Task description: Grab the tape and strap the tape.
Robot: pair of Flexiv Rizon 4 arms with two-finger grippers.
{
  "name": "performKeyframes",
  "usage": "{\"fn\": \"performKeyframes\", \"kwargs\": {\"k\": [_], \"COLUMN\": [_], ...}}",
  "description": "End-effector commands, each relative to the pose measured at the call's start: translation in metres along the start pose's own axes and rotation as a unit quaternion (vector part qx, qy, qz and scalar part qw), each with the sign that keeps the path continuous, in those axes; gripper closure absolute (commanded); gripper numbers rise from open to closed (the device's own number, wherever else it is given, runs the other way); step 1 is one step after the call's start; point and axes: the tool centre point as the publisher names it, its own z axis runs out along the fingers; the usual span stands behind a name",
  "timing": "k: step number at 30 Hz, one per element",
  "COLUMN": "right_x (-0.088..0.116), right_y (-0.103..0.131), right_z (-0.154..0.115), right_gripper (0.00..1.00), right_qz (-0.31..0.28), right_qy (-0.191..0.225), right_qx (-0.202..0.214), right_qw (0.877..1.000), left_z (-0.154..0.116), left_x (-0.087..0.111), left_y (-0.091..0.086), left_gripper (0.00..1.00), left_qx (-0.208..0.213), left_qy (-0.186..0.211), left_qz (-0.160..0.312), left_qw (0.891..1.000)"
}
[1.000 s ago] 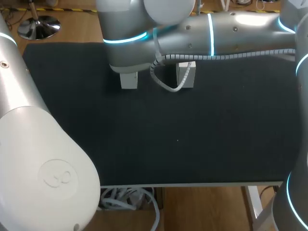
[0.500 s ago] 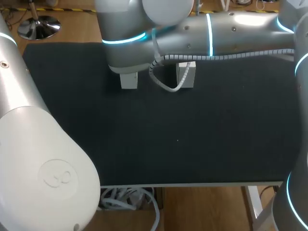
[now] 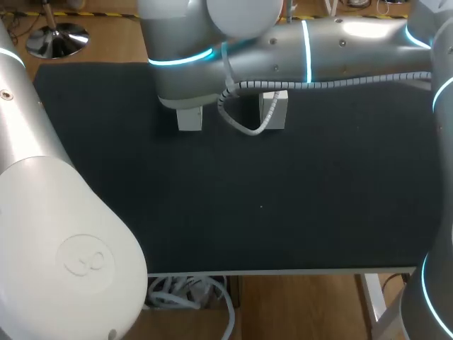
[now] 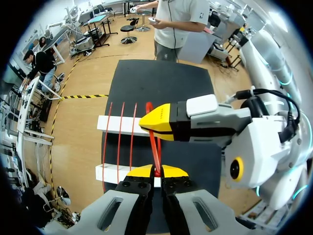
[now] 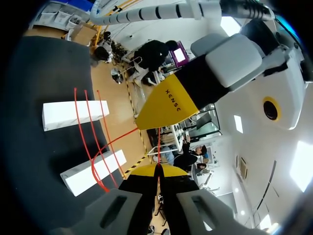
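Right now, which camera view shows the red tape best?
The left wrist view: the tape runs over both blocks into the left tool. The right wrist view shows its strands crossing, less plainly. In the head view the right arm hides it.

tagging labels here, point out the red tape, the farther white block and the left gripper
red tape (image 4: pixel 155 147), left wrist view, on the strand rising from the gripper's tips
farther white block (image 4: pixel 115 125), left wrist view, on its top face between two strands
left gripper (image 4: pixel 157 171), left wrist view, midway between its yellow tips
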Motion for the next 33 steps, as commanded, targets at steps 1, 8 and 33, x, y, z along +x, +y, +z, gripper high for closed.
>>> {"fn": "performKeyframes", "kwargs": {"k": [1,8,33], "right_x": [-0.002,-0.002,-0.019], "right_y": [0.001,0.006,-0.013], "right_z": [-0.001,-0.003,-0.004], "right_gripper": [1.00,1.00,1.00], "right_qz": [0.000,0.004,-0.023], "right_qy": [0.002,0.001,-0.022], "right_qx": [0.001,-0.002,-0.006], "right_qw": [1.000,1.000,0.999], "left_z": [-0.001,-0.001,-0.001], "left_x": [0.000,0.000,0.000], "left_y": [-0.001,-0.001,-0.001], "left_gripper": [1.00,1.00,1.00], "left_qx": [-0.002,-0.002,-0.002], "left_qy": [0.000,0.000,0.000], "left_qz": [0.000,0.000,0.000], "left_qw": [1.000,1.000,1.000]}}
